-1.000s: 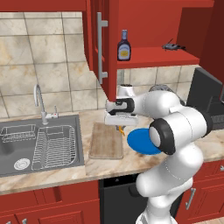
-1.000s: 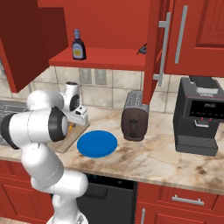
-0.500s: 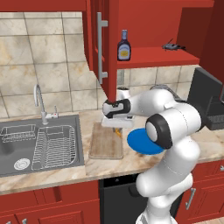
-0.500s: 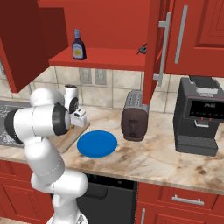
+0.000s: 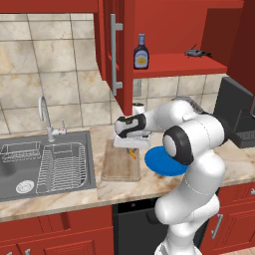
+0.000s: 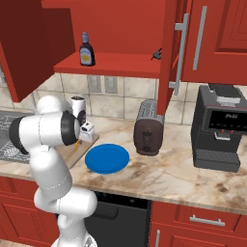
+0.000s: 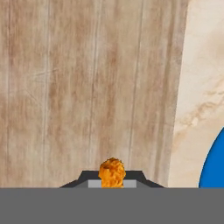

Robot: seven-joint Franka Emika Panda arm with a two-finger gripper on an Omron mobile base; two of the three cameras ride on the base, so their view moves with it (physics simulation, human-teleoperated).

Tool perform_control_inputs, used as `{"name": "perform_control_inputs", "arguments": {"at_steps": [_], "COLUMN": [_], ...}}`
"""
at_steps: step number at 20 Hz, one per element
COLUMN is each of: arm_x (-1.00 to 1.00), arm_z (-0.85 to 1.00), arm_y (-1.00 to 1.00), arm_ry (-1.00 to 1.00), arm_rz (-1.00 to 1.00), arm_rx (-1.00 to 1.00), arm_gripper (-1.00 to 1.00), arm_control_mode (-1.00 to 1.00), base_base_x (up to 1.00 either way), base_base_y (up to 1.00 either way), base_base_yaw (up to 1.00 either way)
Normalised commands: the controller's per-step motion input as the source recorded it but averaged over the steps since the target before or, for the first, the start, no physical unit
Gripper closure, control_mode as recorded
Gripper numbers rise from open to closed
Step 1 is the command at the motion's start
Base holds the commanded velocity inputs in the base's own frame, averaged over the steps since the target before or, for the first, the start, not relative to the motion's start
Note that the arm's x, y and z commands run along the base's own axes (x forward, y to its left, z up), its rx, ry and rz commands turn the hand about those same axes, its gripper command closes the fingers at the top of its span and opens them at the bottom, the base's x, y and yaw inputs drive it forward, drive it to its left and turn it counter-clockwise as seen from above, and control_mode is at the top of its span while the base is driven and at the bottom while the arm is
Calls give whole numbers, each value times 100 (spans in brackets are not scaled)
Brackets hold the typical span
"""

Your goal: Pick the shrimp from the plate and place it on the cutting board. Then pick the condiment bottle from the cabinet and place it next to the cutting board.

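Gripper point(image 5: 132, 149) hangs over the right part of the cutting board point(image 5: 118, 167), fingers clenched on the shrimp point(image 5: 132, 153). In the hand view the shrimp point(image 7: 112, 172) sits pinched between the two dark fingertips point(image 7: 87, 177), with the board's wood grain point(image 7: 87, 87) directly beneath it. The shrimp's lower end looks close to the board surface; contact cannot be told.

Relative to the cutting board:
- blue plate point(image 5: 167, 162) lies just beside its right edge on the marble counter point(image 5: 60, 196), bare, partly covered by the arm's elbow in the left base view. Its rim point(image 7: 214, 166) shows at the hand view's right edge.
- sink point(image 5: 20, 169) with metal dish rack point(image 5: 62, 167) and faucet point(image 5: 47, 117) lies just to its left.
- open red cabinet point(image 5: 164, 30) hangs above and behind it; the condiment bottle point(image 5: 141, 52) stands upright on the cabinet shelf point(image 5: 174, 64). A small dark item point(image 5: 196, 51) lies further right on that shelf.
- open cabinet door point(image 5: 114, 50) with grey bar handle point(image 5: 115, 55) hangs above the board's back edge.

Toaster point(image 6: 148, 134) and coffee machine point(image 6: 223, 128) stand well to the right, beyond the plate.
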Motion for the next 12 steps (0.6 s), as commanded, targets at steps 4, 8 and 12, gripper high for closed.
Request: {"name": "perform_control_inputs", "arguments": {"at_steps": [4,8,12], "arm_x": [5,8,11], "arm_z": [-24,-22,-20], "arm_y": [0,0,0], "arm_ry": [0,0,0], "arm_rz": [0,0,0], "arm_rx": [0,0,0], "arm_gripper": [100,100,100], "arm_control_mode": [-100,-100,-100], "base_base_x": [0,0,0], "base_base_y": [0,0,0], "base_base_yaw": [0,0,0]}}
